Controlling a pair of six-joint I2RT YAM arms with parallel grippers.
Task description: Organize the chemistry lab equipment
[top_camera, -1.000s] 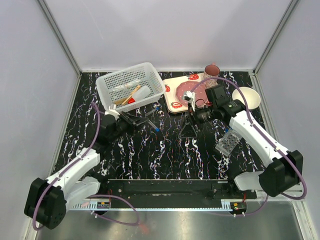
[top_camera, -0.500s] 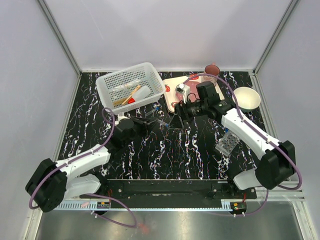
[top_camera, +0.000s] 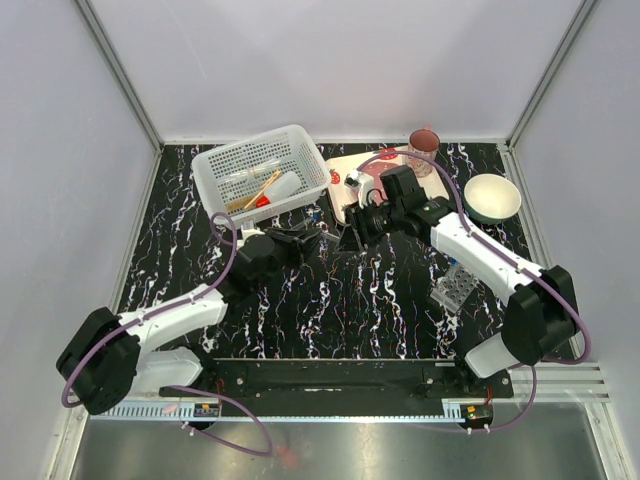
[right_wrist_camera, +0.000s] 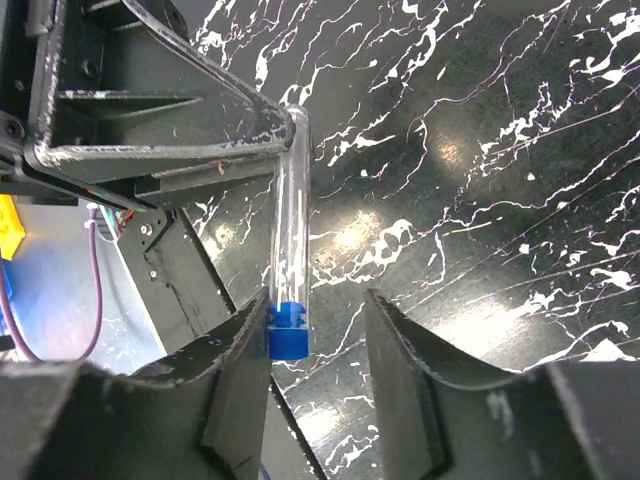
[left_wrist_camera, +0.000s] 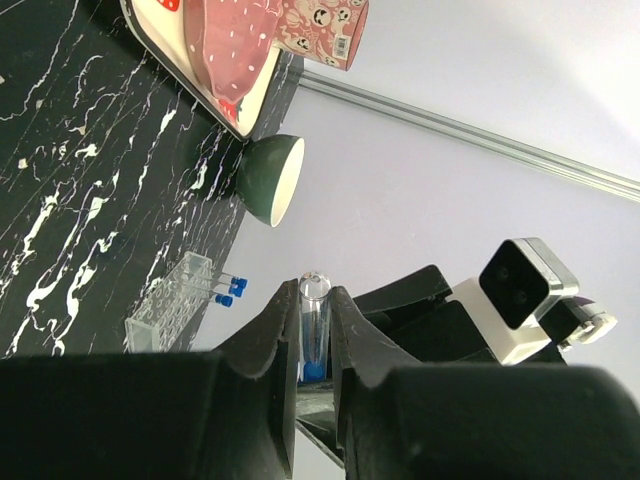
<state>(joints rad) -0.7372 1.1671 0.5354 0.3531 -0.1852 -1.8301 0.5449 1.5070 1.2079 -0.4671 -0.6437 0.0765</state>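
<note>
**Q:** What do the left fingers [left_wrist_camera: 262, 345] hold, and why there?

**A:** They are pinched shut on a clear tube [left_wrist_camera: 314, 315] near its rounded end. This leaves the blue cap [right_wrist_camera: 287, 328] free, evidently for a handover. The right fingers [right_wrist_camera: 405, 375] stand half-wide on either side of that cap. One is touching or just beside it, and the other is apart across a visible gap, so they have no grip yet.

**Q:** Where does this sit on the table [top_camera: 330, 310]?

**A:** Above the centre, slightly toward 12 o'clock. The tube rack [top_camera: 455, 288] lies at 4 o'clock from the meeting point, a likely destination. The white basket [top_camera: 215, 160] lies at 10 o'clock.

**Q:** What does each view add?

**A:** Only the right wrist view shows the gap at the cap. The left wrist view shows the left clamp and two blue-capped vials [left_wrist_camera: 230, 291] in the rack. The top view gives the layout, but the tube is too small to make out there.
</note>
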